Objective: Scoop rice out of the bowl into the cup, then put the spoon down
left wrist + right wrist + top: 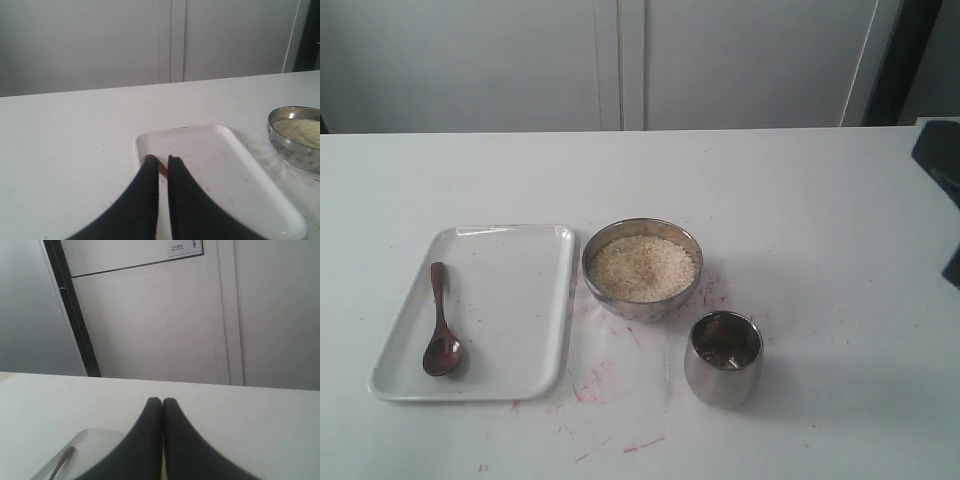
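The dark wooden spoon (442, 352) lies on a white tray (510, 232) at the left, scoop toward the front. The steel bowl (642, 310) in the middle holds the rice (643, 267). The steel cup (723, 372) stands upright in front of the bowl and to its right. In the left wrist view my left gripper (162, 160) hovers over the tray (235, 170) with only a thin slit between its fingers. The spoon handle's tip (161, 168) shows beyond them, not gripped. The bowl (295, 152) sits further off. My right gripper (162, 401) is shut and holds nothing.
A dark part of the right arm (940, 160) shows at the right edge of the exterior view. The left arm is outside that view. Red smudges (595, 375) mark the white table around the bowl and cup. Pale cabinet doors stand behind the table.
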Tool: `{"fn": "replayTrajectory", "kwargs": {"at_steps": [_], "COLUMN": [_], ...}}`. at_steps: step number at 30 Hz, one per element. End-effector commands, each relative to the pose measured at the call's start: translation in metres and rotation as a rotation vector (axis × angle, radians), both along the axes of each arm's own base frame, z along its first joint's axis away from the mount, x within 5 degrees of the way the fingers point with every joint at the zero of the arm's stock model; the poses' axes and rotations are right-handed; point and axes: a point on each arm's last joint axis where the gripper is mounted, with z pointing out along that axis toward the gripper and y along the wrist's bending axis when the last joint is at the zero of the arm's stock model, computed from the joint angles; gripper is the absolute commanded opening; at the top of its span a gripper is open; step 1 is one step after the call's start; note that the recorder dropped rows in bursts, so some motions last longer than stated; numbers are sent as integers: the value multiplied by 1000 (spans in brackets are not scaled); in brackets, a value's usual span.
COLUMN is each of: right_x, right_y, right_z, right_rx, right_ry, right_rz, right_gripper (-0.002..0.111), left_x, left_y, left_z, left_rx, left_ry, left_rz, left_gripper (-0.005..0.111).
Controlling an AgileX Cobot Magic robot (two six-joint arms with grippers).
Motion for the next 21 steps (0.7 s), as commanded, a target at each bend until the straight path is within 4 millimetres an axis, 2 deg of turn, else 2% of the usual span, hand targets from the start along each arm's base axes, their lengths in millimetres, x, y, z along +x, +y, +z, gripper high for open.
{"fn": "replayTrajectory", "kwargs": {"at_steps": [1, 6, 11, 14, 18, 21], "right_x": [-9, -15, -16, -16, -17, -19], "right_y": [-7, -11, -21, -26, -26, -16], "right_z": [-17, -42, -70, -84, -90, -89], "right_rx": [0, -12, -127, -53, 49, 52], "right_ry": [3, 40, 65, 154, 236, 229], "right_rz": [-12, -16, -98, -158, -166, -54], "right_gripper": [0, 0, 0, 0, 0, 0], "left_x": [0, 0, 0, 0, 0, 0], "left_y": [0, 0, 0, 0, 0, 0], "left_z": [2, 2, 2, 2, 2, 2], "left_rx": [-7, -7, -7, -7, -7, -7], "left_ry": [-11, -11, -11, -11, -11, -11], "left_rz": [2, 2, 2, 2, 2, 2], "left_gripper": [14, 14, 14, 14, 14, 14]}}
